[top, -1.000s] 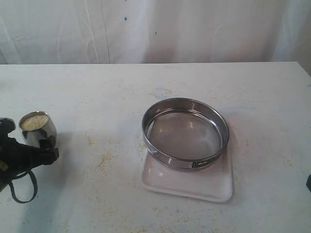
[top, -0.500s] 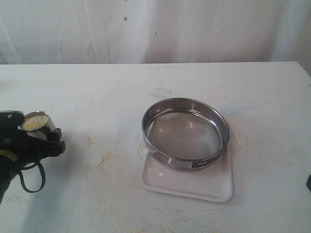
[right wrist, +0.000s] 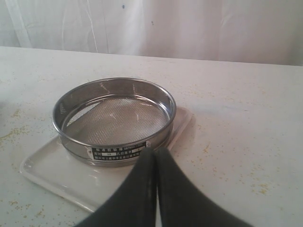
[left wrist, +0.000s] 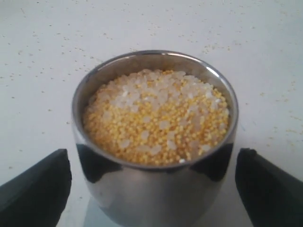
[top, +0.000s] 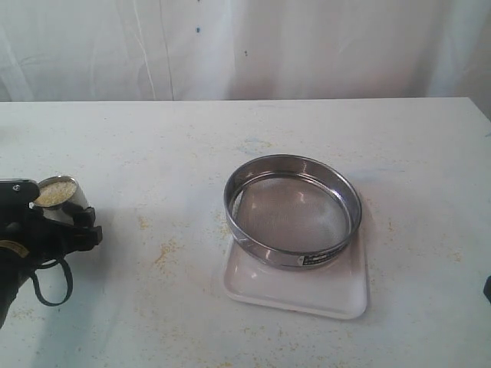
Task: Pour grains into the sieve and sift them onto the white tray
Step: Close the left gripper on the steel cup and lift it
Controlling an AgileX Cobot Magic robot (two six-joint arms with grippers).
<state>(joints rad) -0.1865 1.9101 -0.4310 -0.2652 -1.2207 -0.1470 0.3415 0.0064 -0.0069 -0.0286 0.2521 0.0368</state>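
Note:
A small steel cup (top: 67, 208) stands at the table's left, filled with the grains (top: 56, 193), golden-yellow mixed with pale whitish ones (left wrist: 156, 116). My left gripper (top: 57, 213) is open around the cup (left wrist: 156, 189), a black finger (left wrist: 35, 189) on each side and close to its wall. The sieve (top: 291, 211), a wide steel ring with a mesh bottom and a dark label, rests on the white tray (top: 299, 295) right of centre. My right gripper (right wrist: 156, 152) is shut on nothing, well to the right of the sieve (right wrist: 113, 118) and the tray (right wrist: 61, 175).
Stray yellowish specks lie scattered over the white table (top: 165, 253), mostly between cup and tray. A white curtain (top: 245, 46) hangs behind the table's far edge. A dark bit of the right arm (top: 488, 288) shows at the right border.
My left gripper has come forward so that its fingers stand on both sides of the cup. The cup, sieve and tray stay where they were.

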